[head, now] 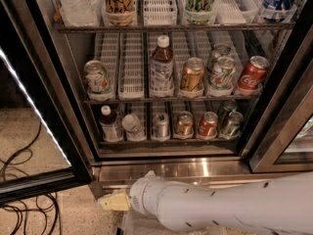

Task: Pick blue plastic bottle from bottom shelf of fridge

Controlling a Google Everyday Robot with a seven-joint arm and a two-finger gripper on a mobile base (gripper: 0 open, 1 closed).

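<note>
**A:** Where is the blue plastic bottle point(108, 124)?

**B:** Look at the bottom shelf point(168, 142) of the fridge point(195, 169). The bottle stands up straight at the left end of that surface, close to the front edge. It has a white cap and a dark drink inside.

**A:** What is next to it?

**B:** A small clear bottle point(132, 125) sits just beside it, on its right. Cans stand in a row toward the right end of the surface: a silver can point(161, 126), a brown can point(185, 124), a red can point(209, 125) and a green can point(231, 125).

**A:** Where is my gripper?

**B:** Your gripper point(113, 201) is low down, outside the fridge. It hangs below the shiny steel base, under the left front corner of the surface. It is the pale yellow tip at the left end of your big white arm point(220, 208). It is well apart from the bottle.

**A:** Is it spread or pinching something?

**B:** I cannot tell from here.

**A:** And the door?

**B:** The glass door point(34, 131) is swung open on the left. Black cables point(19, 180) lie on the floor beside it.
</note>
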